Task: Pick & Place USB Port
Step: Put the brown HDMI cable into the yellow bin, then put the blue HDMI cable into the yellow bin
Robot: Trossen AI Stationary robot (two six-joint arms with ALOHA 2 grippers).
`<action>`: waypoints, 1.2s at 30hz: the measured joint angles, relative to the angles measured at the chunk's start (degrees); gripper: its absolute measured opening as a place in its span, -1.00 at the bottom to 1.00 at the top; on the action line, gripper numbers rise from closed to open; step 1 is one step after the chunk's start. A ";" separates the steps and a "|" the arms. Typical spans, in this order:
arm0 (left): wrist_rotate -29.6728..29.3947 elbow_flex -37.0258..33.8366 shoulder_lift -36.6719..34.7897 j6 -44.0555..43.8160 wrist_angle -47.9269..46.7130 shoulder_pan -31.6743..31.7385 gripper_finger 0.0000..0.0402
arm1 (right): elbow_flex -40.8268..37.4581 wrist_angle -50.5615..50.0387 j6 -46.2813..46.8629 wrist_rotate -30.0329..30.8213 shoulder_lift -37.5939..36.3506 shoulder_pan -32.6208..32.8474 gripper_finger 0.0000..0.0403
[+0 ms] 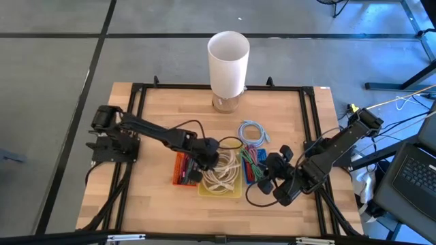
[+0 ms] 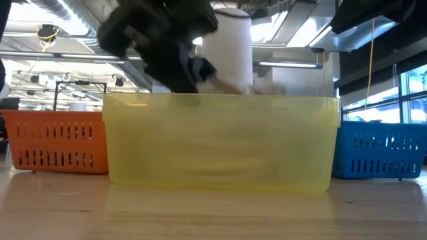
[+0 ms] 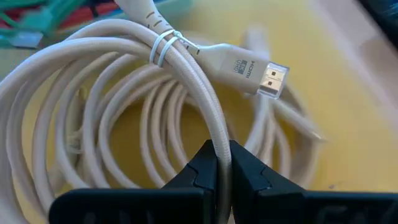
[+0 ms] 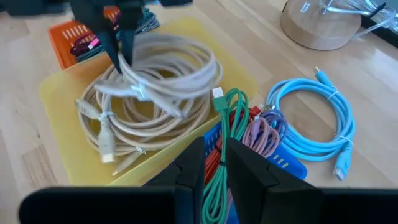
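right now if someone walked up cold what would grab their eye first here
Likely the left gripper, shut on a strand of the coiled beige HDMI cable over the yellow bin at the table's front centre. Next, the tall white cylinder at the far edge, and the light blue cable coil lying on the wood beside the blue bin, where the right gripper hovers.

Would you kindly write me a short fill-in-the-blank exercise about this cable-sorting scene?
1. The left end effector is shut on a strand of the ____ cable coil.
2. That coil lies in the ____ bin, between an orange bin and a blue bin.
3. The right end effector hovers at a ____ cable.
4. The light blue cable lies on the bare ____.

Missing words: beige; yellow; green; table
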 joint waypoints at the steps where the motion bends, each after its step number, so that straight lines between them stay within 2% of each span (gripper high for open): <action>1: -0.17 0.00 1.05 0.02 0.47 0.00 -0.94 | 0.00 0.00 0.01 -0.01 0.00 0.00 -0.68; 7: 0.22 0.33 6.75 -0.03 1.43 0.11 -0.94 | 0.00 0.10 0.04 -0.04 -0.02 0.00 -0.68; 11: 0.23 0.26 7.23 -1.52 2.58 0.29 -0.92 | 0.00 0.07 0.04 -0.04 -0.02 0.00 -0.68; 21: -0.52 -0.11 2.12 -4.55 0.38 -0.02 -0.32 | 0.00 0.09 0.04 -0.02 -0.02 0.00 -0.68; 27: -0.38 -0.11 -5.05 -9.40 -3.05 0.00 -0.04 | 0.00 -0.02 0.01 -0.04 -0.02 0.00 -0.68; 32: -0.53 -0.09 -15.46 -19.32 -10.04 -1.22 0.02 | 0.00 -0.59 1.35 -0.04 -0.02 -0.32 -0.68; 34: -3.43 -0.09 -19.73 -20.15 -13.40 -3.87 0.01 | 0.00 -1.41 2.47 -0.04 -0.02 -1.04 -0.68; 36: -9.76 -0.09 -23.99 -21.24 -15.81 -8.01 -0.01 | 0.00 -2.91 3.90 -0.08 -0.02 -2.76 -0.68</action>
